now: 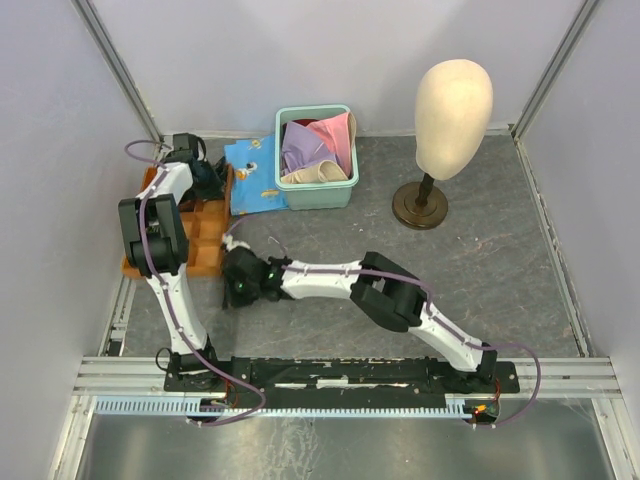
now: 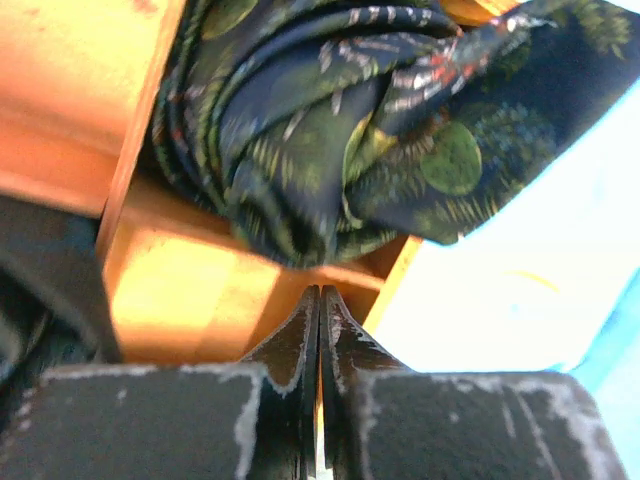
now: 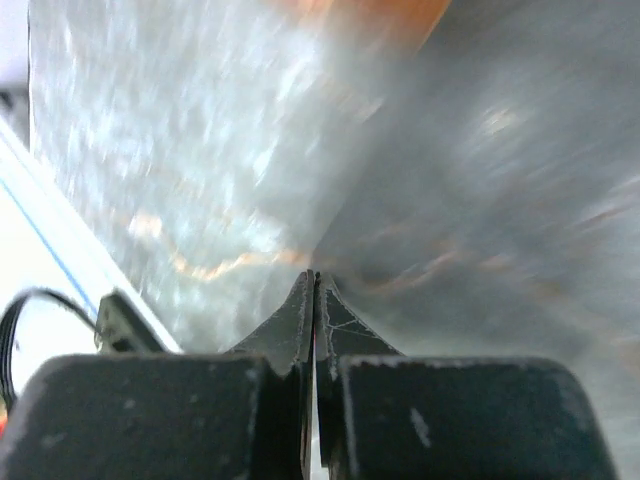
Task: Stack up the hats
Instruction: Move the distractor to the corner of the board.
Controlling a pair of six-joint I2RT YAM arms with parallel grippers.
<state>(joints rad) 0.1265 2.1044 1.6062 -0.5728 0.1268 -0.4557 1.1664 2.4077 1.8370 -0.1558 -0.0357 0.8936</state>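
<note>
No legible text/labels anywhere.

Found soft, matt cloth in the hats (image 1: 318,150), smooth plastic in the teal bin (image 1: 318,197) around them. Noted a smooth matt cream finish on the mannequin head (image 1: 454,105), a dark glossy sheen on its stand (image 1: 420,207). Saw orange wood-like walls on the tray (image 2: 190,290), crumpled printed cloth (image 2: 330,130) inside, scuffed matt black on the left gripper (image 2: 319,300).

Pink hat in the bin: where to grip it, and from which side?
Likely pinch the pink hat by its upper edge, coming down from above. It lies uncovered along the right wall of the bin, and the walls block a sideways approach.
</note>
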